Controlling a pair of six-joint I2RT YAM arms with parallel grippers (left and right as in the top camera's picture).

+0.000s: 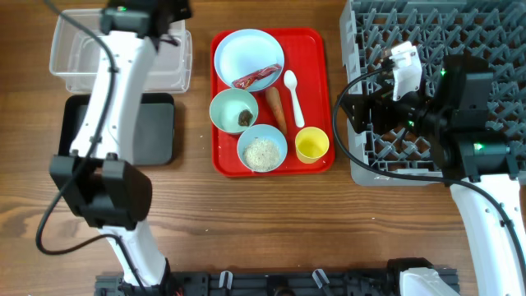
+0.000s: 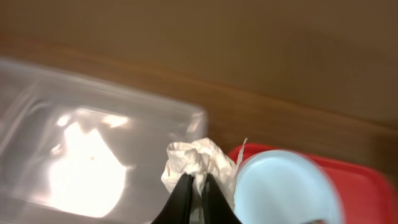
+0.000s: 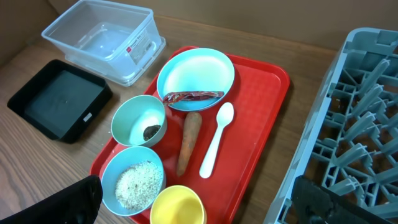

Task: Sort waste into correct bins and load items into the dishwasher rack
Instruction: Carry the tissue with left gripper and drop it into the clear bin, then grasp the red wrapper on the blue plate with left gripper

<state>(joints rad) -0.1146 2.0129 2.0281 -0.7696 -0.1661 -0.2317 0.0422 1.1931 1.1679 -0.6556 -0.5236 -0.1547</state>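
My left gripper (image 2: 198, 182) is shut on crumpled white tissue (image 2: 199, 158), held above the near corner of the clear tub (image 2: 93, 124) beside the red tray (image 2: 367, 180). My right gripper (image 3: 198, 185) is open and empty, hovering over the grey rack's (image 3: 354, 124) left edge. On the tray lie a blue plate (image 3: 196, 71) with the red wrapper (image 3: 193, 96), the carrot (image 3: 188, 140), the white spoon (image 3: 216, 146), a bowl (image 3: 127, 115) with the brown lump (image 3: 151, 131), and a bowl (image 3: 109, 180) of rice grains (image 3: 134, 183).
The shallow black tub (image 1: 123, 127) sits just in front of the clear tub (image 1: 82, 49), left of the red tray (image 1: 316, 49). The grey rack (image 1: 436, 49) fills the right side. The left arm (image 1: 107, 107) stretches over the black tub.
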